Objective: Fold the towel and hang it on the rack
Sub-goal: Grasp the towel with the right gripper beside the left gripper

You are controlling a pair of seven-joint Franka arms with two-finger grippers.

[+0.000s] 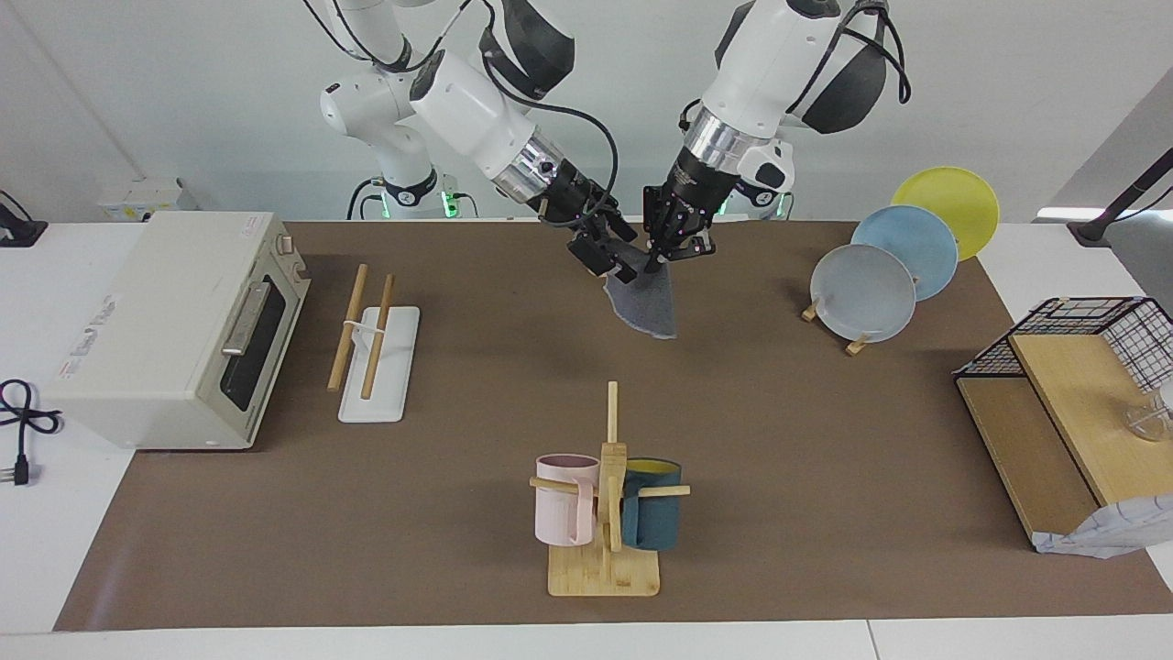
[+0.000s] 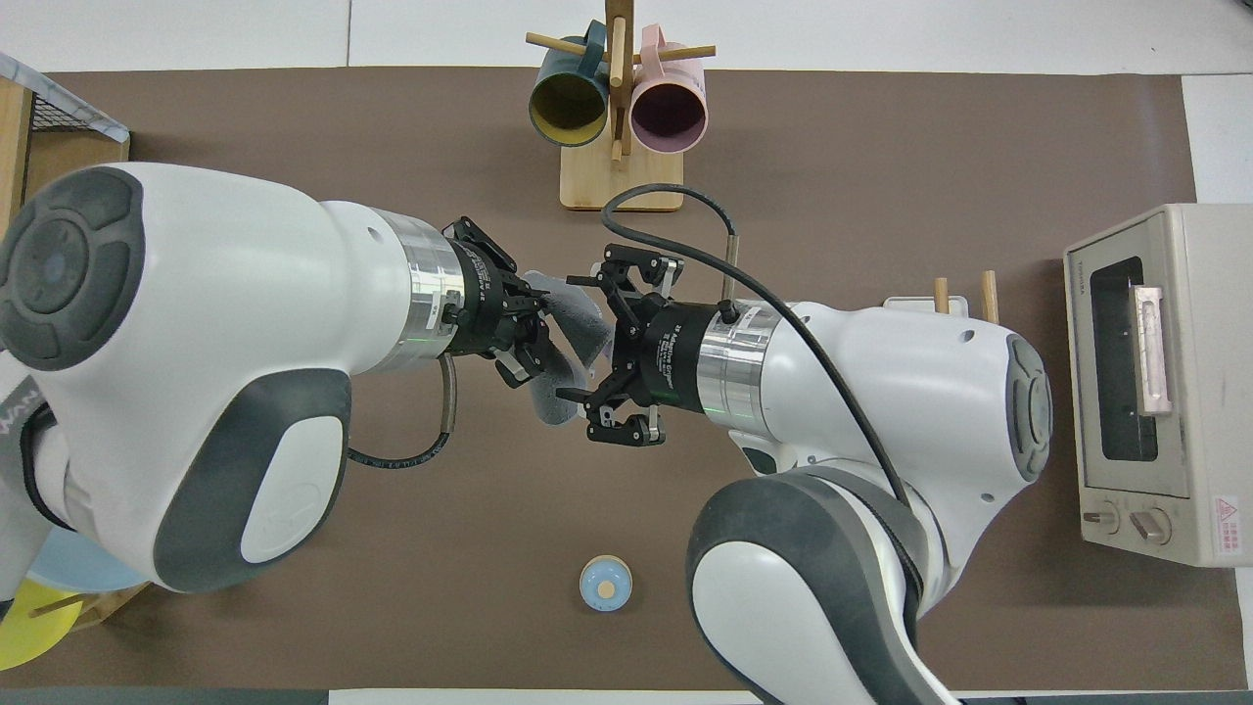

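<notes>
Overhead record: left tool (image 2: 533, 333) was clamped on grey towel (image 2: 573, 328), raised over brown desk (image 2: 881, 127); right tool (image 2: 602, 354) gaped wide around the towel's free edge. Mug tree (image 2: 619, 147) with teal and pink mugs stood farther out. Toaster oven (image 2: 1155, 382) and rack (image 2: 964, 294) sat toward the right arm's end; a small blue knob (image 2: 606, 584) lay nearest the robots.
</notes>
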